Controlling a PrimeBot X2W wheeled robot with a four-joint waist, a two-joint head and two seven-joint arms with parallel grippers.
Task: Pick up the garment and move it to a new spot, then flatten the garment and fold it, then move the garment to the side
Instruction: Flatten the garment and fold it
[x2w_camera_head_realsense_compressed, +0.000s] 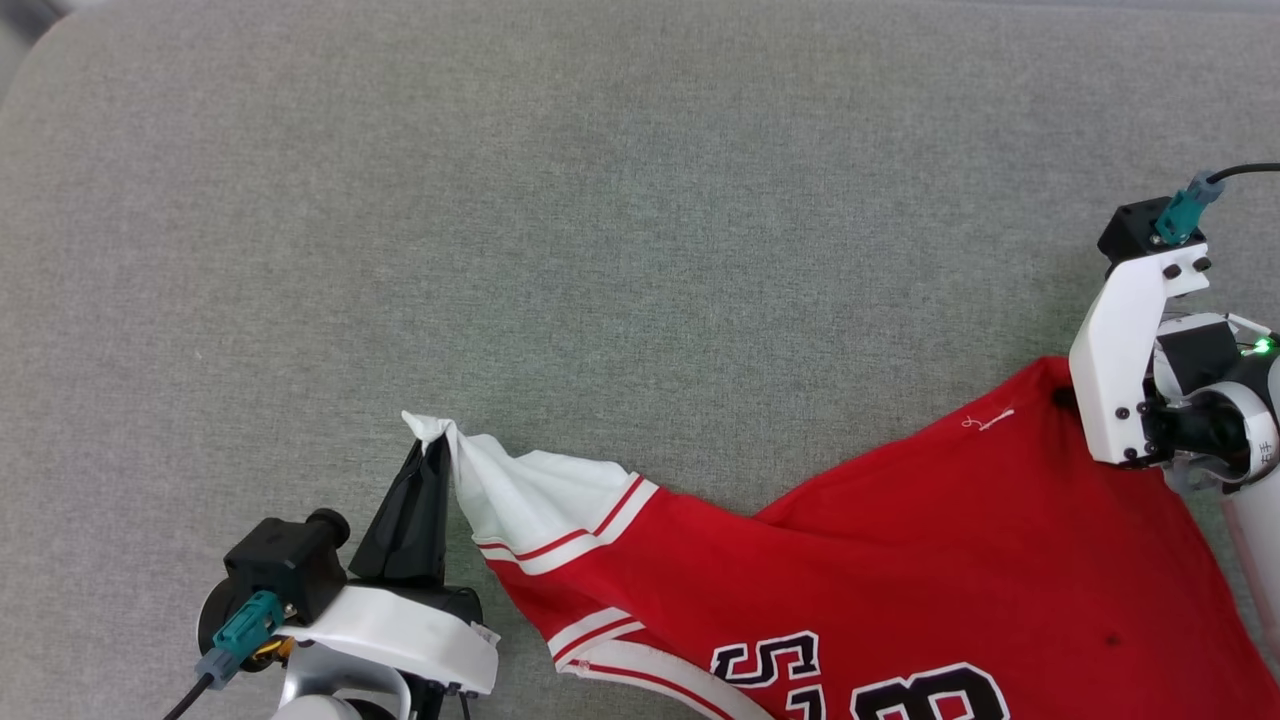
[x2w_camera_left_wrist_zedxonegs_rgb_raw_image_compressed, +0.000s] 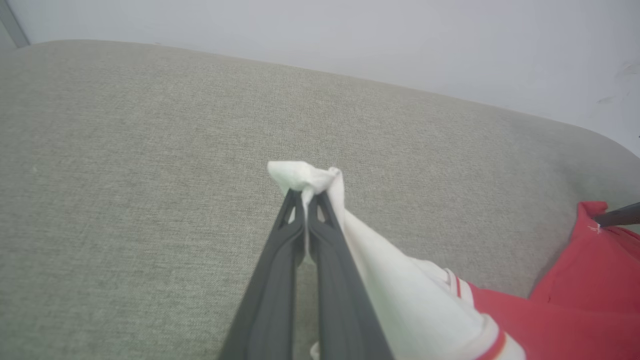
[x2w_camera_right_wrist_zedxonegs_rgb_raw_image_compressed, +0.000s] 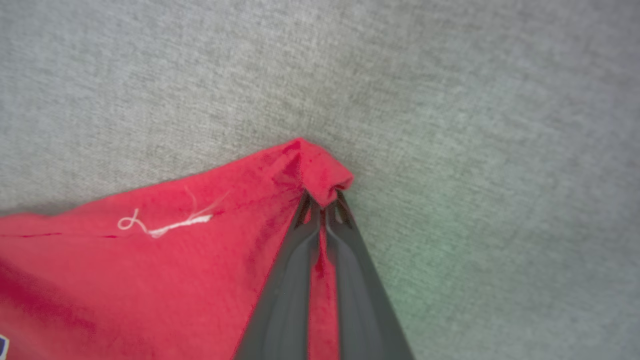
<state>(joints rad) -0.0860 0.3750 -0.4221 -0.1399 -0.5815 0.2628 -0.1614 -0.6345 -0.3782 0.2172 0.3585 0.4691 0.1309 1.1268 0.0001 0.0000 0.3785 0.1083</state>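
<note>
The left pincer (x2w_camera_left_wrist_zedxonegs_rgb_raw_image_compressed: 306, 200) pinches a white sleeve tip and the right pincer (x2w_camera_right_wrist_zedxonegs_rgb_raw_image_compressed: 322, 202) a red corner of the garment (x2w_camera_head_realsense_compressed: 900, 560), which lies rumpled on the grey bench (x2w_camera_head_realsense_compressed: 600, 200). Flattening seems just underway; folding and moving aside are not yet done.

Head cam looks down on cushion (x2w_camera_head_realsense_compressed: 600, 200); wrist cams close, low, share garment (x2w_camera_head_realsense_compressed: 950, 530) w/ it.

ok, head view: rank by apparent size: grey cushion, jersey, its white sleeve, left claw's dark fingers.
1. grey cushion
2. jersey, partly cut off by the frame's bottom and right edges
3. white sleeve
4. left claw, dark fingers only; they are shut on the sleeve's tip, so there is no gap to the sleeve
</note>
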